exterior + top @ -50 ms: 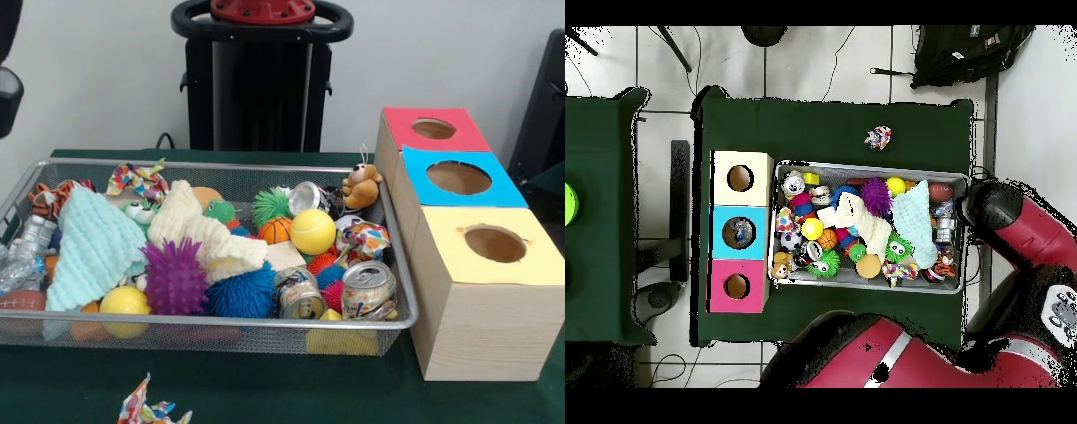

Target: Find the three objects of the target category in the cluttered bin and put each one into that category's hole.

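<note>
Bin (402, 291) crammed with clutter; three holes (459, 177) unobstructed.

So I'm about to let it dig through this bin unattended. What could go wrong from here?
1. The cream cloth and the mint cloth are draped over other toys, so targets may stay hidden, or a cloth may get dragged up with a grasp.
2. The spiky balls and the crushed cans sit packed together; one could come up with its neighbour.
3. The box holes look fairly narrow, so a drop might catch the rim.

Wire-mesh metal bin (221, 334), crushed shiny cans (368, 290)
</note>
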### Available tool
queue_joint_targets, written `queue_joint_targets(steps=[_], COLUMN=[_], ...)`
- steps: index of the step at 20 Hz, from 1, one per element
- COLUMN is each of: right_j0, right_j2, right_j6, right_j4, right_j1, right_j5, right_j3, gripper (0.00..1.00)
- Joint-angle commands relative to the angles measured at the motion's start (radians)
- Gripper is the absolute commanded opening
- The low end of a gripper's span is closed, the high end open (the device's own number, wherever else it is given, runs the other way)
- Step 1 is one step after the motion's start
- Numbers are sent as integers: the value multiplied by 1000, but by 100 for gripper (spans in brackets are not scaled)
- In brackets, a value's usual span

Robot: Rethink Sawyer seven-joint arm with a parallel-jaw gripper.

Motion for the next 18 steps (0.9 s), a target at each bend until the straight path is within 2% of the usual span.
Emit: queue_joint_targets(steps=[1,12,18], right_j0=[-34,-108,-105], right_j2=[154,278,295], right_j6=[6,-21,17], right_j4=[-18,-22,-24], right_j1=[-24,30,23], right_j5=[96,19,19], right_j3=[77,54,73], gripper=[100,100,100])
